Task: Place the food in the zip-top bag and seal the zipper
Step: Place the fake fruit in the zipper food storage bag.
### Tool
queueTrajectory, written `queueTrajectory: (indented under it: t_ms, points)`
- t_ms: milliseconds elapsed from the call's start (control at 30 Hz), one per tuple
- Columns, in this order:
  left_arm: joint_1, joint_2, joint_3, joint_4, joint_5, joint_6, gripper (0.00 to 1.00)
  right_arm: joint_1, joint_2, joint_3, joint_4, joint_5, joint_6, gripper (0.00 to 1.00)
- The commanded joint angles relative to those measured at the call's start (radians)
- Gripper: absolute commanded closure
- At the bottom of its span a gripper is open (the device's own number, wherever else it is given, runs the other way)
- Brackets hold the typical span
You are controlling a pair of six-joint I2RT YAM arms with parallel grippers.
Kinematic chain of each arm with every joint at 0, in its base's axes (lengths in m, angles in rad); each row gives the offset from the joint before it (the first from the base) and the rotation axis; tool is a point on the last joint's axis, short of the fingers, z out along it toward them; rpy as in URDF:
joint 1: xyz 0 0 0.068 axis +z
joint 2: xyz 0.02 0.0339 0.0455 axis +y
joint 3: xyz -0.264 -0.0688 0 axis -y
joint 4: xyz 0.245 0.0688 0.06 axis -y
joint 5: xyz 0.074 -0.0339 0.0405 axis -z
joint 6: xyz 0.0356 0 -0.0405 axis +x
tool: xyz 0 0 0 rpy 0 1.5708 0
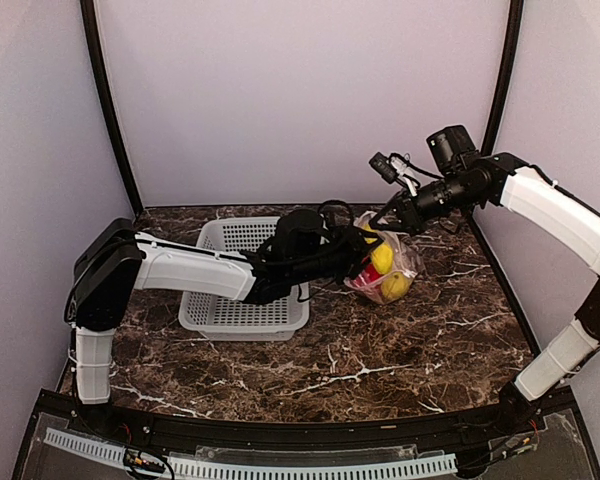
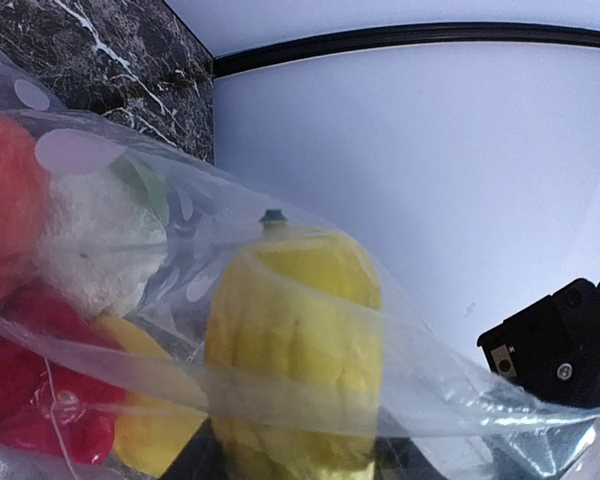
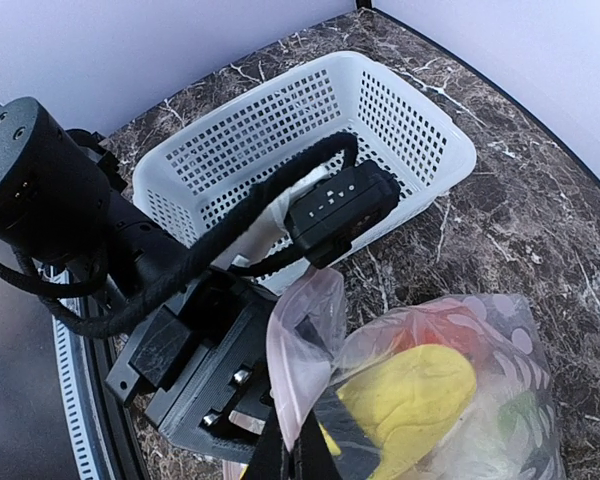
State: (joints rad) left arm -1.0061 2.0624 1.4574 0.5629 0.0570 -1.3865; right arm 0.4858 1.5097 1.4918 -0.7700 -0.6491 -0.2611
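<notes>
Top external view: finding the zip-top bag (image 1: 392, 272) sitting on the marble table (image 1: 420, 350) just right of the white basket (image 1: 242, 322), already bulging with the food (image 1: 383, 258) — yellow, red and pale pieces showing through the plastic. Spotting no food in the basket's visible part, so judging the loading as done or nearly so. Reading the zipper (image 3: 300, 345) as not yet sealed — crumpled and gaping at the mouth. Watching the right gripper (image 3: 298, 452) pinching that edge, jaws fully closed. Finding the left gripper (image 1: 352, 260) reaching in at the bag's side; cannot tell whether gripping plastic or merely touching. Remaining: aligning the strip and pressing it shut.
</notes>
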Motion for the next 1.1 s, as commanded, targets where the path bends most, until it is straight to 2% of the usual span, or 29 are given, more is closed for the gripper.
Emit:
queueTrajectory:
  t_ms: [0,167,267,300,333,400,567,733,900,1067]
  points:
    - [0.007,0.012,0.007,0.040,-0.112,-0.068,0.58,0.013,-0.038,0.018,0.034,-0.060,0.006,1.00]
    - [0.008,0.014,0.025,0.030,-0.102,-0.042,0.52,0.013,-0.022,0.044,0.033,-0.030,0.029,1.00]
    - [0.007,0.004,0.024,-0.022,-0.096,-0.021,0.43,0.013,-0.015,0.050,0.035,-0.020,0.032,1.00]
    - [0.007,0.000,0.019,-0.027,-0.095,-0.017,0.37,0.013,-0.013,0.051,0.035,-0.023,0.035,1.00]
    - [0.006,-0.002,0.017,-0.030,-0.093,-0.016,0.17,0.013,-0.012,0.051,0.034,-0.025,0.036,1.00]
    - [0.007,-0.008,0.014,-0.036,-0.094,-0.007,0.03,0.011,-0.010,0.054,0.034,-0.024,0.036,1.00]
    - [0.005,-0.035,0.008,-0.039,-0.092,0.029,0.01,0.011,-0.012,0.055,0.035,-0.006,0.031,1.00]
    - [-0.023,-0.117,-0.036,-0.060,-0.149,0.112,0.01,0.007,-0.018,0.056,0.035,0.012,0.028,1.00]
    - [-0.058,-0.255,-0.076,-0.128,-0.231,0.273,0.01,-0.001,-0.014,0.067,0.034,0.017,0.030,1.00]
    - [-0.086,-0.365,-0.086,-0.210,-0.222,0.524,0.01,-0.006,-0.015,0.086,0.017,0.019,0.015,1.00]
